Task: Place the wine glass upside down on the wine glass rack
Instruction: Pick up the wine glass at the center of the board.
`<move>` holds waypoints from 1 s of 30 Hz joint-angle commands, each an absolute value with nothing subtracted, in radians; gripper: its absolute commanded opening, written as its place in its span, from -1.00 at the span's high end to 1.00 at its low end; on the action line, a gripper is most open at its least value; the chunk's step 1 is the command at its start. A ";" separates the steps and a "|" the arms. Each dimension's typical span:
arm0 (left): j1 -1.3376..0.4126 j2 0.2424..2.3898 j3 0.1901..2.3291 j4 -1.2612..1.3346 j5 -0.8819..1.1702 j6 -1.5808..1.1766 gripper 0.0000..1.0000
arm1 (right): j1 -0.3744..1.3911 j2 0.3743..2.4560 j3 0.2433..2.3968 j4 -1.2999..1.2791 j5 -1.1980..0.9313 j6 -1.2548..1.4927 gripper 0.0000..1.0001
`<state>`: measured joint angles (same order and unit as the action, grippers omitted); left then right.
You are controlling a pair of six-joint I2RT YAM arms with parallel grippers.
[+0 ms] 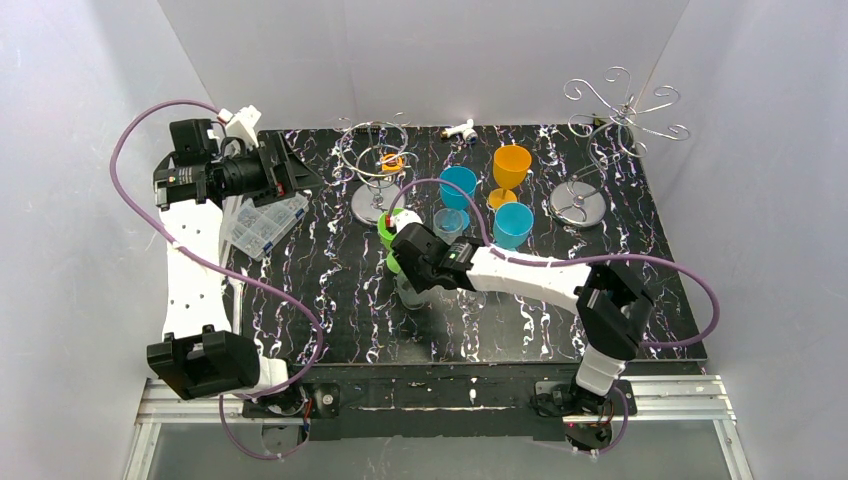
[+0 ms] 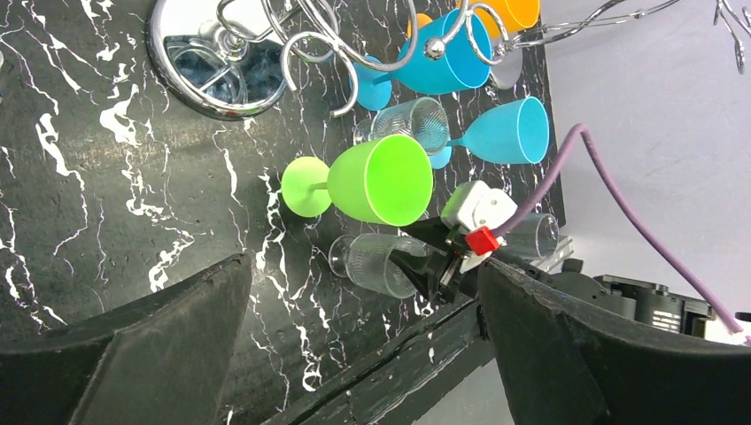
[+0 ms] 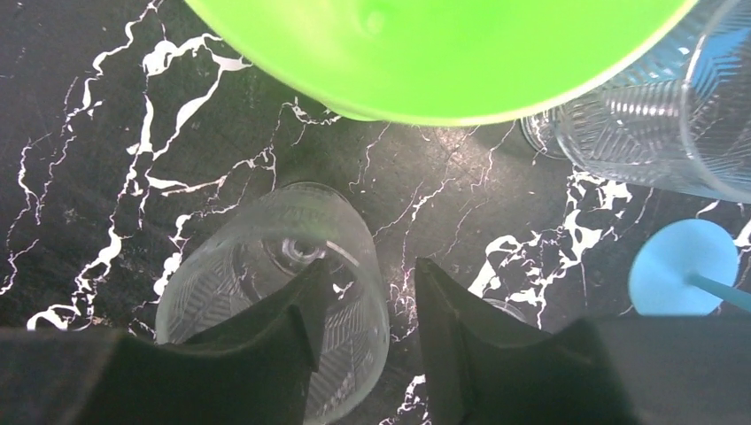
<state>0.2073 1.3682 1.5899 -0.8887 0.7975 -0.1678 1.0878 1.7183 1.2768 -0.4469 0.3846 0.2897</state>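
Observation:
A clear ribbed wine glass (image 1: 412,297) stands upright on the black marbled table, just in front of a green glass (image 1: 393,236). My right gripper (image 1: 405,275) is directly above it. In the right wrist view the gripper (image 3: 374,266) is open and straddles the rim of the glass (image 3: 266,266), with one finger (image 3: 292,328) inside the bowl and the other outside, a gap away from the wall. The wine glass rack (image 1: 622,110), tall silver wire with scroll arms, stands at the back right on a round base (image 1: 578,205). My left gripper (image 1: 300,170) is raised at the back left, open and empty.
A shorter wire stand with loop rings (image 1: 375,150) stands behind the green glass. Two blue glasses (image 1: 458,185), an orange glass (image 1: 511,165) and another clear glass (image 1: 450,222) are grouped between the two stands. A clear plastic box (image 1: 265,222) lies at the left.

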 commanded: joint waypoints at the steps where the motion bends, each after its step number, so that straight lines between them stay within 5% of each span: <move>1: 0.208 1.328 1.641 -0.931 0.823 -0.155 -0.99 | 1.091 1.723 1.245 -0.399 0.363 0.314 0.15; 9: 0.208 1.330 1.648 -0.962 0.848 -0.137 -0.99 | 1.102 1.636 1.209 -0.391 0.365 0.347 0.96; 22: 0.208 1.305 1.662 -1.052 0.879 -0.066 -0.99 | 1.181 1.331 1.352 -0.418 0.320 0.344 0.97; 30: 0.208 1.302 1.703 -1.082 1.007 -0.029 -0.99 | 1.191 1.340 1.561 -0.288 0.444 0.249 0.97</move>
<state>0.2073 1.3387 1.6501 -1.0349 0.8808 -0.0709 1.1864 1.3671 1.4351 -0.4716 0.3443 0.3162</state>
